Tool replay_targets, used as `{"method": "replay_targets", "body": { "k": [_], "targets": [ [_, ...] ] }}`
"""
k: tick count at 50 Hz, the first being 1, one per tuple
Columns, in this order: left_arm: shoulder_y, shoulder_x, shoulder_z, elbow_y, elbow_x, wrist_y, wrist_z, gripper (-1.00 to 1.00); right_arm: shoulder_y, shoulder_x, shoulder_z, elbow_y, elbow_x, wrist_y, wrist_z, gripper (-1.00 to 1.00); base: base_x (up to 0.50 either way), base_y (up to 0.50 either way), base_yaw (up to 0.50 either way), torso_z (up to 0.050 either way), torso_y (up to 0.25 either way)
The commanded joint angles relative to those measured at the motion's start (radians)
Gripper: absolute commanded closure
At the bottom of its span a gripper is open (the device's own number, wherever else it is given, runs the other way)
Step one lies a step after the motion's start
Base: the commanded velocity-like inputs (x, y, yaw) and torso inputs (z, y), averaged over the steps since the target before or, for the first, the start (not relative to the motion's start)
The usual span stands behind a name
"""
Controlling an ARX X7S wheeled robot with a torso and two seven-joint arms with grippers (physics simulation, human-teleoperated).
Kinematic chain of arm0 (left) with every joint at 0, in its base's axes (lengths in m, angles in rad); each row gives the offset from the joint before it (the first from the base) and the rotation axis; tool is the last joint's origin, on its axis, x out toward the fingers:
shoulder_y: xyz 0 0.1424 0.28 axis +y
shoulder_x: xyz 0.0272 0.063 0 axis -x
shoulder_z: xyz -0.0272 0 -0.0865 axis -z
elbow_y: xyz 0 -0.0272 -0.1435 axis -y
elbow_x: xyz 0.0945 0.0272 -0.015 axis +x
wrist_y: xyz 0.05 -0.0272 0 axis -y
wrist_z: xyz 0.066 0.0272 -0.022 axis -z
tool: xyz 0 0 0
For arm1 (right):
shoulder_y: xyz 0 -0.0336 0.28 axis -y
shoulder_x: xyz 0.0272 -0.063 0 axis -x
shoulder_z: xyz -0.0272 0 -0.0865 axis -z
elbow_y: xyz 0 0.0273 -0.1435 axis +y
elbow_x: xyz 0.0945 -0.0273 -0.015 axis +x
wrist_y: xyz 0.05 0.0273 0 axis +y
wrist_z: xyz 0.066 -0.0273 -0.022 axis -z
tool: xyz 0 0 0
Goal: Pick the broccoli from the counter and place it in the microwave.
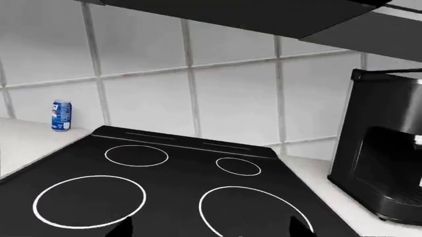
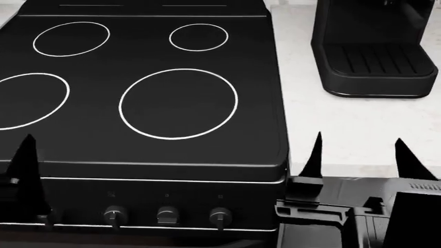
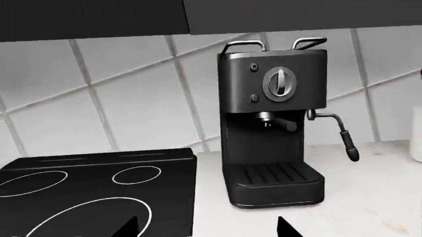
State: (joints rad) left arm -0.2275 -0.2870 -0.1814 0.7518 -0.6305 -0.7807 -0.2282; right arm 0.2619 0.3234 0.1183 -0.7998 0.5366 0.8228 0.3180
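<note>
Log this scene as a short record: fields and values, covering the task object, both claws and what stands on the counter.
broccoli: not in view in any picture
microwave: not in view
left claw: open, empty, over the stove
right claw: open, empty, over the counter, right of the stove
coffee machine: upright on the counter, right of the stove
can: blue, upright on the counter beyond the stove's far left corner
stove top: bare, four white rings

We find almost nothing legible. The blue can (image 1: 61, 115) standing on the counter (image 1: 26, 140) by the tiled wall carries white and red markings, but they are too small for us to read. The coffee machine (image 3: 274, 126) shows no readable label.
</note>
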Motion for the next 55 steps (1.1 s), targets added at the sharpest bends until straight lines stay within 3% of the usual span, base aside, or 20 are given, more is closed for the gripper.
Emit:
{"method": "replay_targets", "body": {
  "k": [1,6,18,55],
  "targets": [
    [-0.115,-0.097,-0.214,0.291,-0.4,-0.342,-0.147,-1.0,0.127,0.289,0.047,-0.246,0.478,0.158,0.345,-1.0,0.0,0.5,0.0,0.0,0.0],
    [-0.03,-0.229,-0.138,0.294,-0.54,-0.182,-0.295,-1.0,0.135,0.38,-0.026,-0.242,0.511,0.072,0.41,-1.0,0.0,0.5,0.0,0.0,0.0],
    [0.017,-0.337,-0.092,0.291,-0.609,-0.054,-0.385,-1.0,0.097,0.447,-0.086,-0.24,0.514,-0.031,0.471,-1.0,0.0,0.5,0.0,0.0,0.0],
    [0.051,-0.354,-0.052,0.267,-0.551,0.017,-0.382,-1.0,0.066,0.483,-0.133,-0.22,0.552,-0.126,0.522,-1.0,0.06,0.45,0.0,0.0,0.0]
  ]
}}
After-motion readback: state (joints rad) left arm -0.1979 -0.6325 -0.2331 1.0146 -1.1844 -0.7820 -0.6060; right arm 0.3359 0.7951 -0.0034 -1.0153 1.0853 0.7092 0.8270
